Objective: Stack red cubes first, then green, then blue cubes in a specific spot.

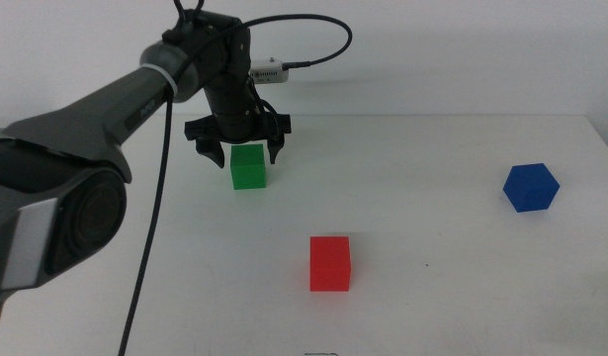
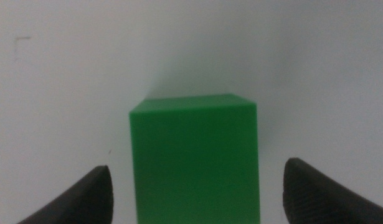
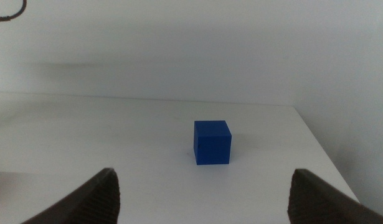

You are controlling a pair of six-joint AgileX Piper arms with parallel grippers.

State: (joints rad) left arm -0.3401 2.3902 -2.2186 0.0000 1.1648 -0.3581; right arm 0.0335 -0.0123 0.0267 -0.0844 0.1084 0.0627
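White worktop (image 1: 442, 297) fills the middle view beneath a pale wall. At upper left of centre the left end effector (image 1: 246, 150) hangs over the green cube (image 1: 248, 166), its jaws spread wide to either side of the cube's top; the left wrist view shows clear gaps on both flanks, so nothing is pinched. That cube sits flat and upright. Lower centre, the red cube (image 1: 330, 263) rests square-on, well apart. At right the blue cube (image 1: 531, 187) stands turned, one corner forward. The right end effector (image 3: 203, 198), jaws spread, faces the blue cube from a distance, holding nothing.
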